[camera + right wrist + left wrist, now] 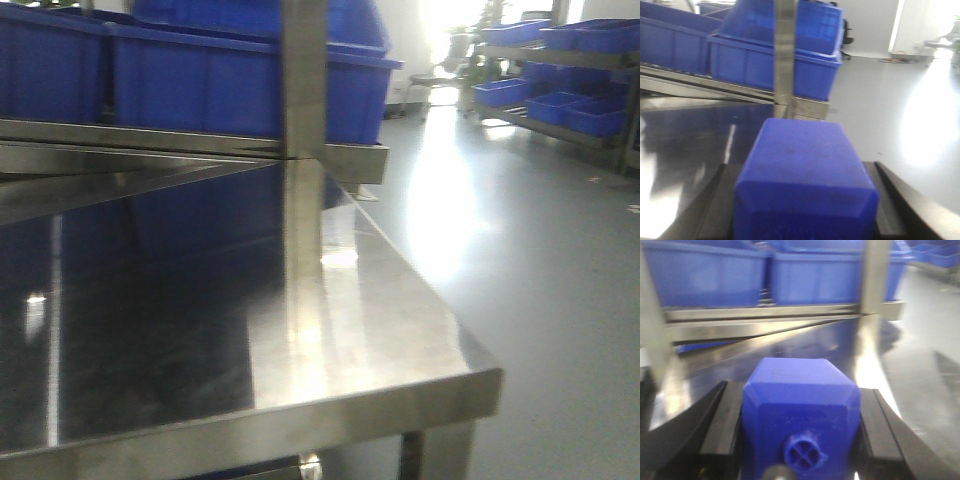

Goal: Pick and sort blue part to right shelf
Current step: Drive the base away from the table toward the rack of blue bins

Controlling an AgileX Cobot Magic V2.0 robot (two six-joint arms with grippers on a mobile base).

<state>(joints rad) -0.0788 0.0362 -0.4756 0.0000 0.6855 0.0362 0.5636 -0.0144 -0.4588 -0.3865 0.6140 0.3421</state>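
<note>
In the left wrist view, a blue part fills the space between the black fingers of my left gripper, which is shut on it, its stubby neck facing the camera. My right gripper is shut on a second blue part, whose flat body points forward. Both are held above a shiny steel table top. Just behind the table is a grey steel-framed shelf with large blue bins. I cannot tell whether this is the right shelf. Neither gripper shows in the front view.
An upright steel post of the shelf stands straight ahead of my right gripper. The table's corner drops off to grey floor on the right. Another rack with blue bins stands far off at the right.
</note>
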